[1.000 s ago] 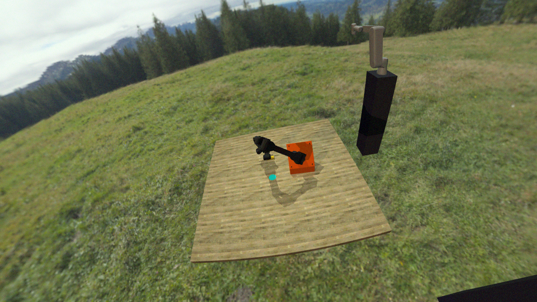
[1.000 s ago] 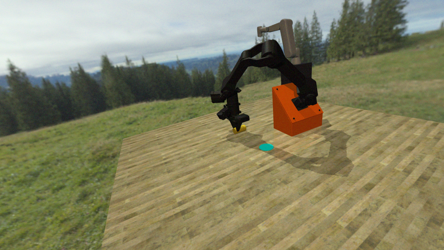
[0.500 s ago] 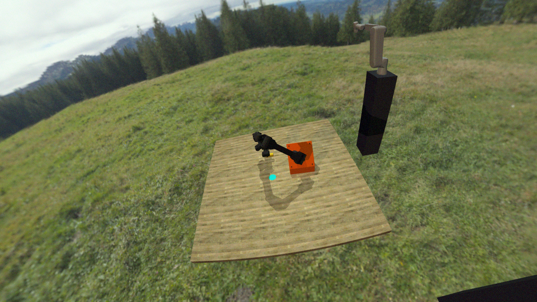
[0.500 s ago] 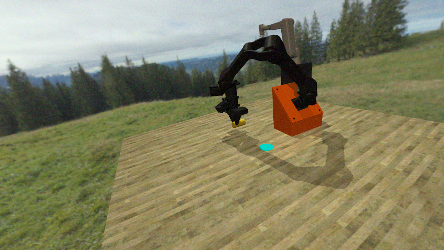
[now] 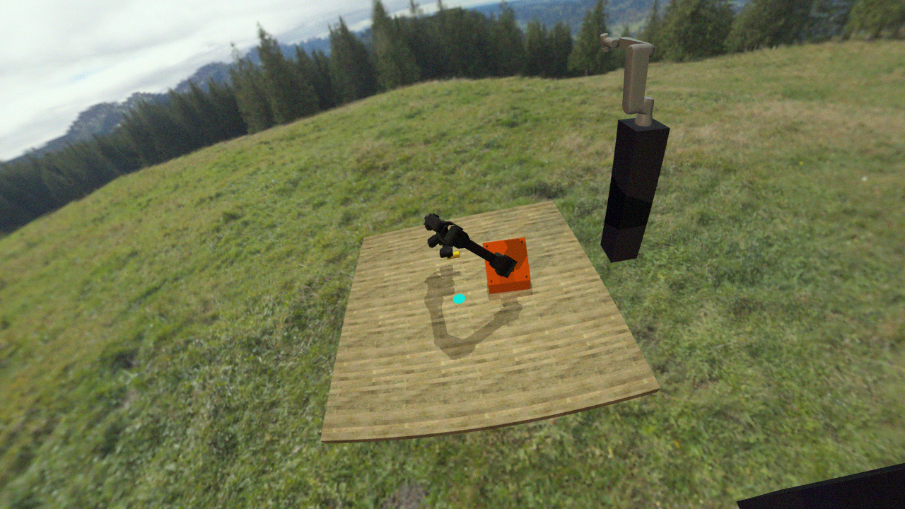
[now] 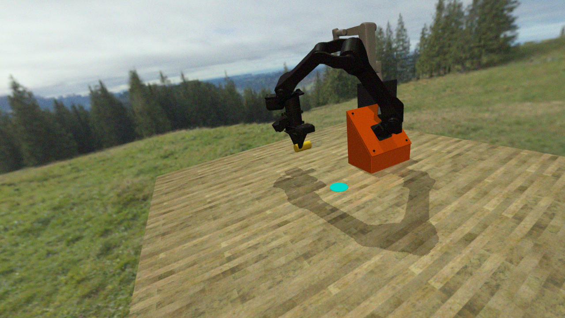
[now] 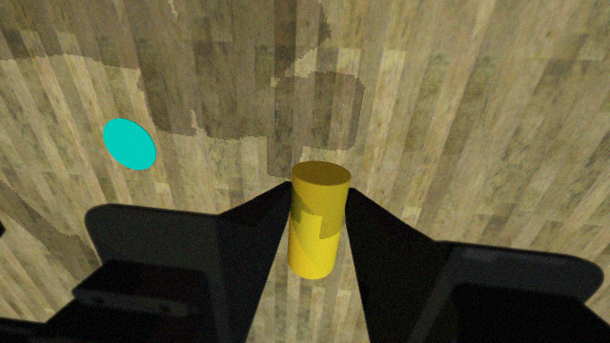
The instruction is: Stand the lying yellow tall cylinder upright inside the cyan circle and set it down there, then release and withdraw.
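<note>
My gripper [image 6: 299, 141] [image 7: 318, 191] [image 5: 447, 252] is shut on the yellow cylinder [image 6: 303, 146] [image 7: 316, 224] [image 5: 453, 254] and holds it lying level, clear above the wooden table [image 6: 244, 245] [image 5: 481, 386]. The fingers clamp it across its middle, and both ends stick out. The cyan circle [image 6: 338, 187] [image 7: 129, 144] [image 5: 458, 297] is a flat disc on the table, empty, below and off to one side of the gripper, partly beside the arm's shadow. In the wrist view it lies to the upper left of the cylinder.
The arm's orange base block [image 6: 375, 142] [image 5: 506, 266] stands on the table close behind the circle. A tall black post [image 5: 633, 189] with a tan arm stands on the grass beyond the table's far right edge.
</note>
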Controlling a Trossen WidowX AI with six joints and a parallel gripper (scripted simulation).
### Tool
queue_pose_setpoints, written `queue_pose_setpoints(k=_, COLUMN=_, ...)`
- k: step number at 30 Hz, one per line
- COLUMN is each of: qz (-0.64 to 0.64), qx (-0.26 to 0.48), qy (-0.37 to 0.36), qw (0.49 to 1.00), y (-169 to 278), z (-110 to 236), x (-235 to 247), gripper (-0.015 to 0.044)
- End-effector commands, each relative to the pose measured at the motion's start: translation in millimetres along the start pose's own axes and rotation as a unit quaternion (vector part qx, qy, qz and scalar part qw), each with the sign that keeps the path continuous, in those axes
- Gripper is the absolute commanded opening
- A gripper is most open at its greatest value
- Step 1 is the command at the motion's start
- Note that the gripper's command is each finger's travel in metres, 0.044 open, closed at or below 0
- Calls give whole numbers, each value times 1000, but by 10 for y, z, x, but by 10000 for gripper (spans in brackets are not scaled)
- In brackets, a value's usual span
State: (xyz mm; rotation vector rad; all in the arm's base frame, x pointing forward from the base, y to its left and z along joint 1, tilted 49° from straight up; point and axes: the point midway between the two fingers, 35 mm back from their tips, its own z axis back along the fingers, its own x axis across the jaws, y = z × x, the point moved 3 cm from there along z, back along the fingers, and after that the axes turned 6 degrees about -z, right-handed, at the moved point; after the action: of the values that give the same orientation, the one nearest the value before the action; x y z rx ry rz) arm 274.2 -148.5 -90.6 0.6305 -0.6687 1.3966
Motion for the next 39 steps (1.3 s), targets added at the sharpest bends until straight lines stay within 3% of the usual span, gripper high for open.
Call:
queue_pose_setpoints(k=1, qz=6, qx=-1, qy=6, qw=1000, y=-12, z=138, x=5, gripper=105)
queue_pose_setpoints(k=9, qz=4, qx=-1, qy=5, qw=1000, y=5, z=288, x=39, gripper=105)
queue_pose_setpoints(k=39, qz=-80, qx=-1, qy=7, qw=997, y=16, z=465, x=990, gripper=105)
